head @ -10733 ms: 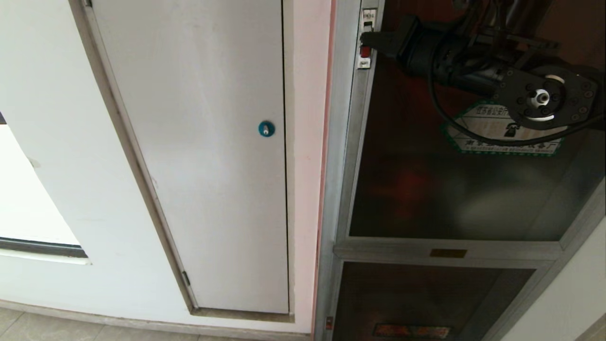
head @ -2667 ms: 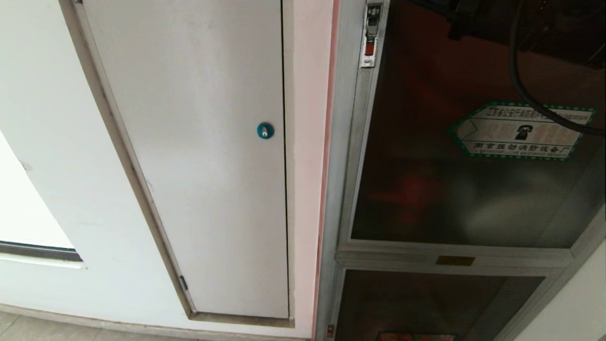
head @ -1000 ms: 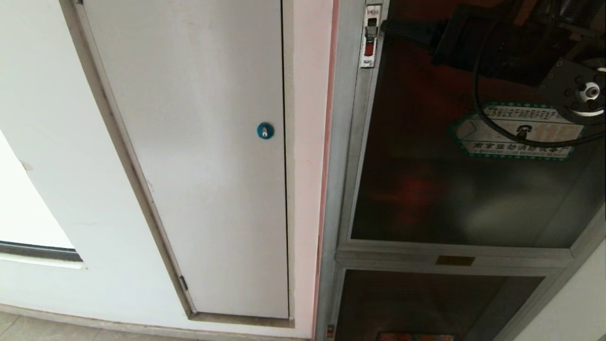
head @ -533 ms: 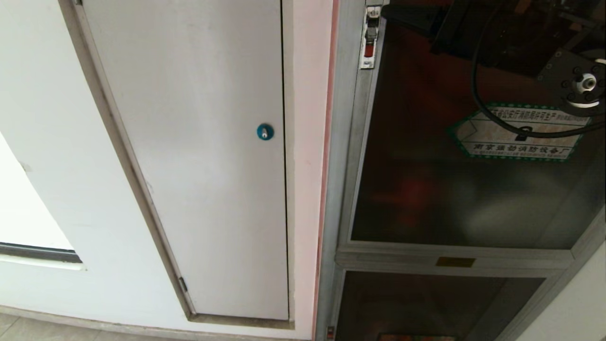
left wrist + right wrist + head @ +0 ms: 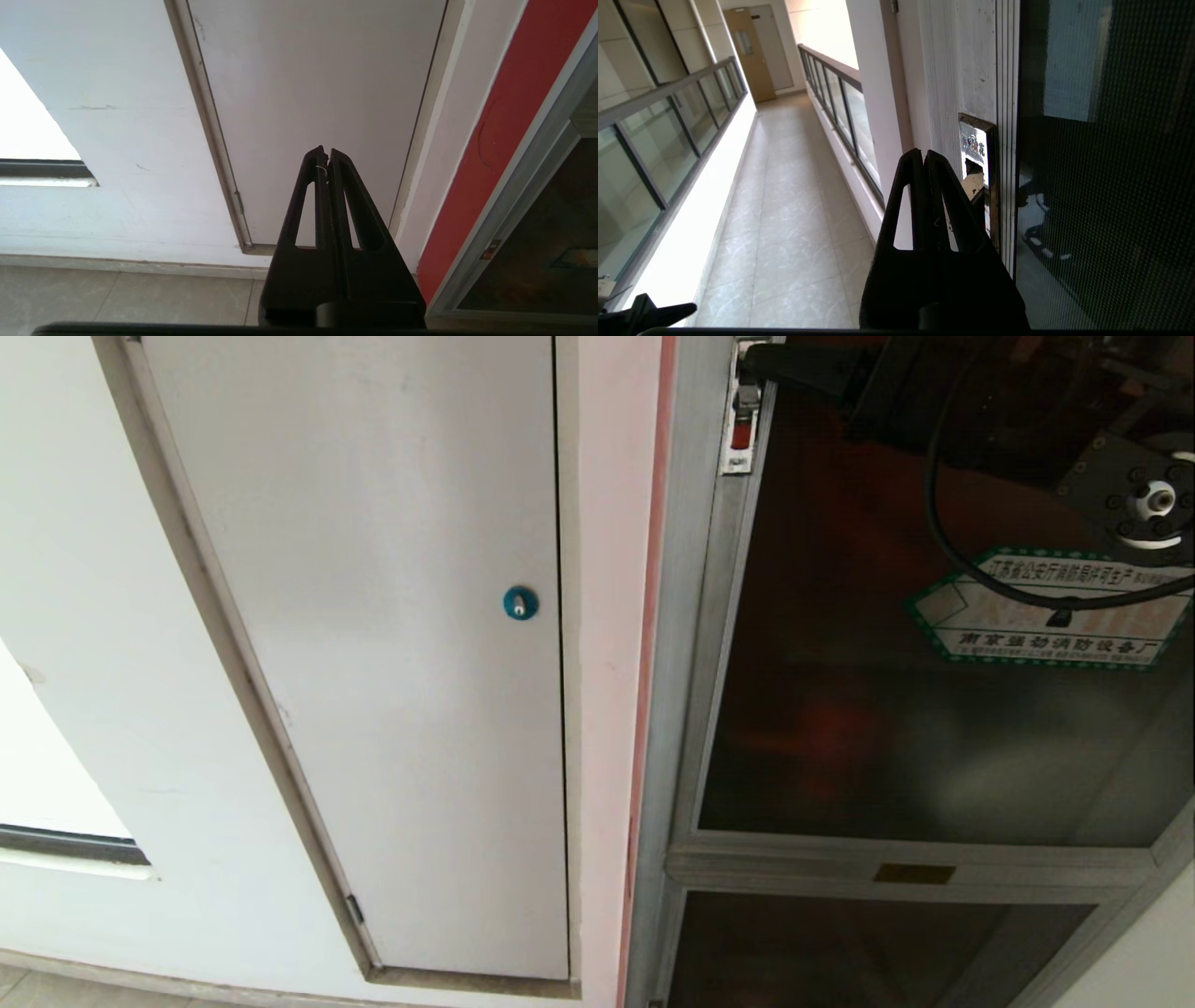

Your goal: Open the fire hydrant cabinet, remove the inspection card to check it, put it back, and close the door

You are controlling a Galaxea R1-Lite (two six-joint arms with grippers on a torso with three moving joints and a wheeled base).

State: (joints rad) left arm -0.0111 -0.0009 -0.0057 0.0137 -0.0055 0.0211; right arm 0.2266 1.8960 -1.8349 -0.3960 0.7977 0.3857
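I am pressing my right end effector point(image 5: 747, 357), fingers closed together and holding nothing, against the latch point(image 5: 742, 422) at the door's point(image 5: 934, 737) upper left edge. The latch's long axis is running vertically along the frame. My left end effector point(image 5: 326, 156), closed too, is hanging below the latch, facing the white panel point(image 5: 317, 93).

The right gripper point(image 5: 923, 158) is matte black, as is the left gripper point(image 5: 325, 154). Just beside the right gripper's closed tips, the latch point(image 5: 742, 425) is silver with a red insert. The door point(image 5: 896, 709) is dark tinted glass with a fine dotted mesh pattern, framed in silver. Its sticker point(image 5: 1050, 616) is white with a green dotted border and black print. The panel point(image 5: 392, 644) is plain white, its round lock point(image 5: 520, 603) blue. The floor point(image 5: 794, 224) is pale marbled tile.
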